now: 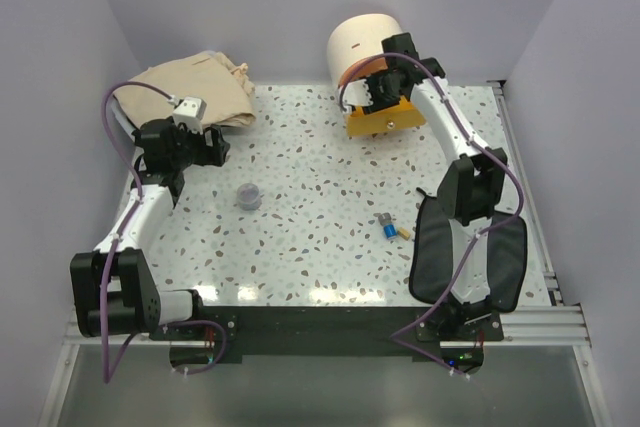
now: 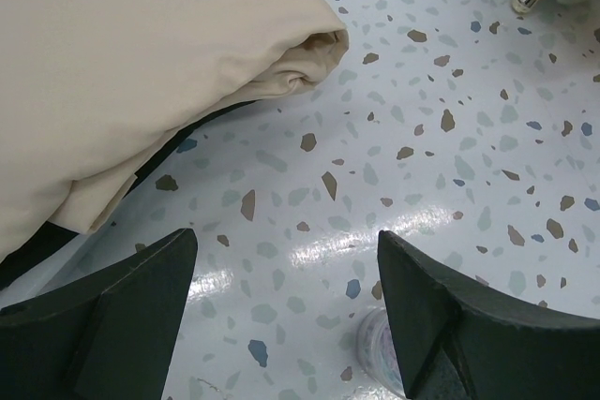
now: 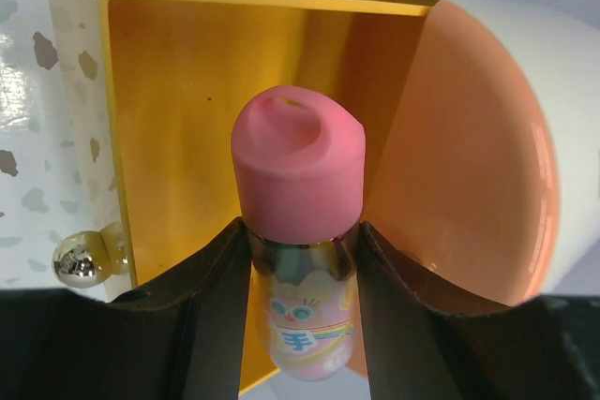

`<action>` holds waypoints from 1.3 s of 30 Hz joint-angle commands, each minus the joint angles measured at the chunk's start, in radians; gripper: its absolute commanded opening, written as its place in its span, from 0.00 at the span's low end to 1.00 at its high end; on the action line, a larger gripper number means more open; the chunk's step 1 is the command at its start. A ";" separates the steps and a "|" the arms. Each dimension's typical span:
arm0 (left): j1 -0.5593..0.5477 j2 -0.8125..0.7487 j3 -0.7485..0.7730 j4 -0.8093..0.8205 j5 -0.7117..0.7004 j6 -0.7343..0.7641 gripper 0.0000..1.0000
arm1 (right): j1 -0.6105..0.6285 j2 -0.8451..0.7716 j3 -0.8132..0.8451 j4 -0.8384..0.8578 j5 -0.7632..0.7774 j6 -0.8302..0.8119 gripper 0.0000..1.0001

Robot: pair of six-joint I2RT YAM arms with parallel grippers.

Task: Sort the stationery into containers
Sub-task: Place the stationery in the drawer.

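Over the orange drawer, right gripper clamps the pink tube: best lower it deep inside, centred, before letting go. Left gripper hangs, jaws apart.

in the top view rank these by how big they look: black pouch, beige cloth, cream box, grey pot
1. black pouch and beige cloth: they look about alike, and the right arm covers part of the pouch, so no ranking between them
2. cream box
3. grey pot, by far the smallest
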 commanded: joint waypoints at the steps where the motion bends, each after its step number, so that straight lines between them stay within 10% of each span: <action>1: 0.007 0.008 0.035 0.030 0.000 -0.010 0.82 | -0.009 -0.001 -0.001 0.050 0.026 0.005 0.00; 33: 0.002 0.005 0.015 0.065 0.023 -0.046 0.82 | -0.013 -0.096 -0.204 0.363 0.130 0.084 0.72; 39: 0.001 -0.012 0.006 0.056 0.021 -0.050 0.82 | -0.015 -0.119 -0.201 0.382 0.135 0.133 0.73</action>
